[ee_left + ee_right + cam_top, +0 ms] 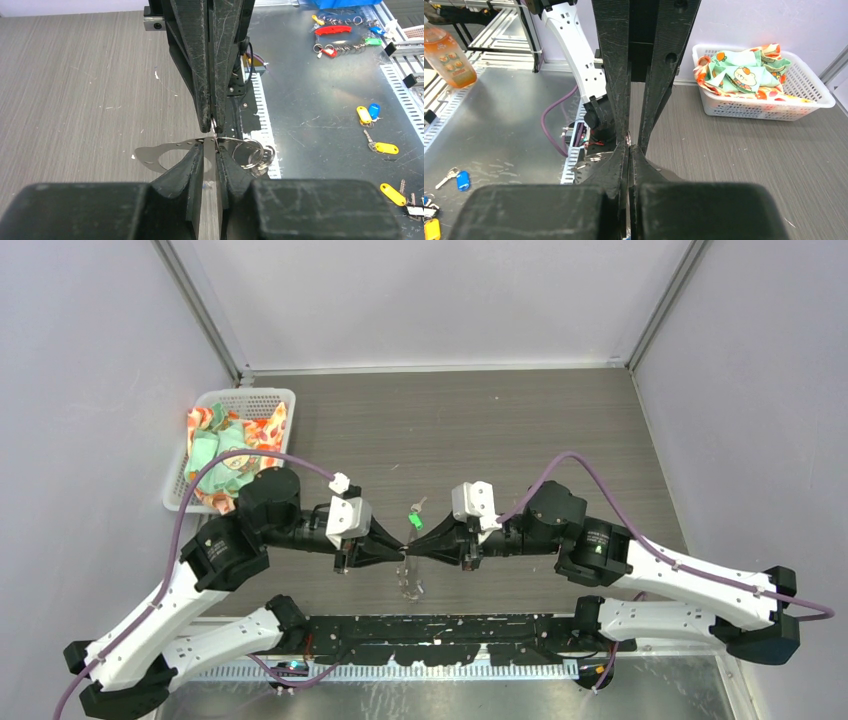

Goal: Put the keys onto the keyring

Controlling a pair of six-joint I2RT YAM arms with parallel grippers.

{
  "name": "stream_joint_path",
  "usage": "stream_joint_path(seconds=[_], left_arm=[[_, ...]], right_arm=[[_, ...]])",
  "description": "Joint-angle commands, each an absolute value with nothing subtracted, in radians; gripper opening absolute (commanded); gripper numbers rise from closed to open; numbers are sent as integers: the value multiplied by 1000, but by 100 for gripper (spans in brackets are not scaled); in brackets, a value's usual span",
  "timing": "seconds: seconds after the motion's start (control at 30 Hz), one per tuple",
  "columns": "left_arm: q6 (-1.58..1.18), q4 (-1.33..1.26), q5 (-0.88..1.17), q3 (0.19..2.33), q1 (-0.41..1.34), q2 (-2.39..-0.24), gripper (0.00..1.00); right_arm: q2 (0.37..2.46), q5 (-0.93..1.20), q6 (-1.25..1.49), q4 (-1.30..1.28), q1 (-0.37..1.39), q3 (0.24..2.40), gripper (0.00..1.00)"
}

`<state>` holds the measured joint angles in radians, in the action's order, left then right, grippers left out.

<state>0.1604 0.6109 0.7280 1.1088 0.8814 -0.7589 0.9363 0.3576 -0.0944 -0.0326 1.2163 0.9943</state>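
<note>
A: Where's the keyring [146, 156]?

B: Between the two arms at the near middle of the table [520, 430], and it looks lifted off the surface. It's thin, flat silver metal with a row of small holes along the band and a teardrop-shaped opening. Round wire rings are bunched at one end.

A: Left gripper [210, 150]?

B: Matte black fingers, scuffed, drawn nearly together. They close on the flat band from both sides, with only the thin metal between them.

A: Right gripper [629, 146]?

B: Its fingers are pressed flat against each other and taper to a narrow wedge. The left wrist view shows a small wire loop of the keyring pinched right at their tips. The two grippers meet tip to tip.

A: Keys?

B: The green key [415, 521] lies flat on the table just beyond the tips, apart from the keyring. It has a bright green plastic head and a short silver blade pointing away from the arms.

A: Surface?

B: Grey-brown wood-grain laminate with fine streaks and a few pale specks. The far left corner holds a white plastic lattice basket [240, 400]. It's stuffed with crumpled printed cloth [225, 455] in orange and mint green.
</note>
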Motion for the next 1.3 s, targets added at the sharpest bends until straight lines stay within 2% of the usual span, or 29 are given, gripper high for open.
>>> stream_joint_path(seconds=[0.0, 0.07, 0.17, 0.33, 0.4, 0.43, 0.5, 0.53, 0.63, 0.7, 0.83, 0.9, 1.13, 1.27], left_arm=[[172, 567, 769, 1140, 885, -756, 19], [173, 569, 767, 1143, 885, -757, 23], [181, 575, 757, 1143, 885, -754, 23], [187, 569, 752, 1138, 885, -755, 7], [186, 566, 744, 1139, 885, -757, 4], [184, 565, 739, 1140, 885, -758, 7], [191, 572, 739, 1142, 885, -761, 22], [193, 574, 738, 1142, 885, -758, 26], [200, 575, 737, 1141, 885, -756, 30], [205, 578, 739, 1141, 885, -754, 31], [206, 578, 743, 1137, 885, -754, 19], [209, 581, 760, 1138, 885, -753, 17], [266, 632, 795, 1145, 885, -746, 27], [286, 650, 798, 1147, 885, -749, 28]], right_arm=[[966, 363, -90, -34, 1221, 1051, 1], [971, 362, -93, -44, 1221, 1058, 1], [969, 362, -95, -44, 1221, 1058, 1], [976, 371, -94, -55, 1222, 1066, 1], [984, 379, -93, -71, 1222, 1076, 1], [987, 382, -94, -80, 1222, 1082, 1], [997, 382, -92, -99, 1221, 1092, 1], [998, 384, -91, -105, 1221, 1094, 1], [997, 384, -91, -97, 1221, 1087, 1], [996, 381, -89, -94, 1221, 1086, 1], [1000, 380, -86, -92, 1221, 1086, 1], [1004, 375, -84, -95, 1221, 1086, 1], [999, 362, -87, -92, 1221, 1080, 1], [999, 361, -86, -94, 1221, 1080, 1]])
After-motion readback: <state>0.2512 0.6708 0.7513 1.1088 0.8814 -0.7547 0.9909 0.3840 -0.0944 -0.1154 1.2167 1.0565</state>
